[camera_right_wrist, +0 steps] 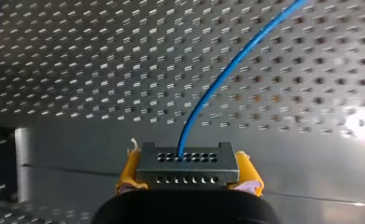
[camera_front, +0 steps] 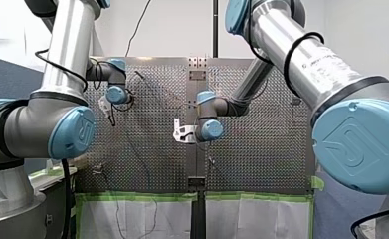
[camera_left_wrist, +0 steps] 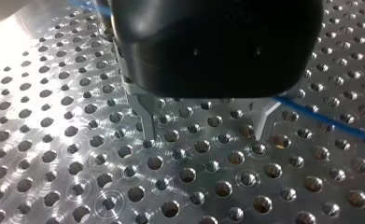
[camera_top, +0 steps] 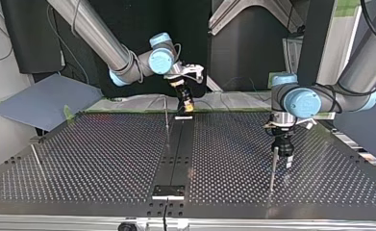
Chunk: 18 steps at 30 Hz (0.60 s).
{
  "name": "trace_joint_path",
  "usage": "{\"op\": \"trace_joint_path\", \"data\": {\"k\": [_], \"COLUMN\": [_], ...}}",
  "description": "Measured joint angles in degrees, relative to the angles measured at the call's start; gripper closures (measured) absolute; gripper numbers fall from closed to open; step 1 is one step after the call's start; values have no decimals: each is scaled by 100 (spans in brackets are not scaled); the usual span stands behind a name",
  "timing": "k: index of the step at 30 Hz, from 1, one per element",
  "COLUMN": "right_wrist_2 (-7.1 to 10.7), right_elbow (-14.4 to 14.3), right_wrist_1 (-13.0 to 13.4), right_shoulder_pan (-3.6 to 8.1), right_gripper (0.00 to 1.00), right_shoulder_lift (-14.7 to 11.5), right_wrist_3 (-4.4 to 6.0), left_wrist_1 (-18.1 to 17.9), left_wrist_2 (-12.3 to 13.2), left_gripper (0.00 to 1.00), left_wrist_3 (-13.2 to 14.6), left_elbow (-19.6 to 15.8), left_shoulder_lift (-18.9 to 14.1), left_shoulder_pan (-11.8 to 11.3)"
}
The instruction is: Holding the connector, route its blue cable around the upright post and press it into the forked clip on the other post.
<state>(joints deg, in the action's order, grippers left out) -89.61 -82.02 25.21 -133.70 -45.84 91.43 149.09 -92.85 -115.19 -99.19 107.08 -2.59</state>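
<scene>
My right tool (camera_top: 186, 98): yellow pads (camera_right_wrist: 129, 171) closed tight on both ends of the dark grey rectangular connector block (camera_right_wrist: 188, 164), firm hold, no slack visible. The connector is held clear of the perforated metal counter (camera_left_wrist: 54, 140), just beside the thin upright metal post (camera_top: 166, 113). In the top view it sits at that post's right, about level with the post's top end.

The thin blue cable (camera_right_wrist: 213, 91) leaves the connector's hole-pattern face and arcs away over the counter. In the left wrist view it passes just beside one finger of my left tool, low over the counter.

My left tool (camera_left_wrist: 203, 136): black body, two metal fingers (camera_left_wrist: 146, 120) spread wide, nothing between them, tips low over the counter. It is well apart from the thin upright metal post, towards the top view's right, and hangs just beside a second thin upright post (camera_top: 273, 166).

The cable is too thin to trace in the top and front views, so I can't tell how it runs relative to the post, or which post carries the fork.
</scene>
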Motion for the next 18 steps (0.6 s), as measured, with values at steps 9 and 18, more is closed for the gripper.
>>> {"op": "trace_joint_path", "data": {"k": [9, 18], "right_wrist_2": [-258, -486], "right_elbow": [-11, -211], "right_wrist_1": [150, 370], "right_shoulder_pan": [-19, 39], "right_gripper": [100, 100], "right_shoulder_lift": [469, 945], "right_wrist_3": [-26, -20], "left_wrist_1": [7, 7], "left_wrist_2": [0, -55], "left_gripper": [0, 0], "left_wrist_3": [-15, -15], "left_elbow": [0, 0], "left_shoulder_lift": [0, 0], "left_shoulder_pan": [-6, -9]}}
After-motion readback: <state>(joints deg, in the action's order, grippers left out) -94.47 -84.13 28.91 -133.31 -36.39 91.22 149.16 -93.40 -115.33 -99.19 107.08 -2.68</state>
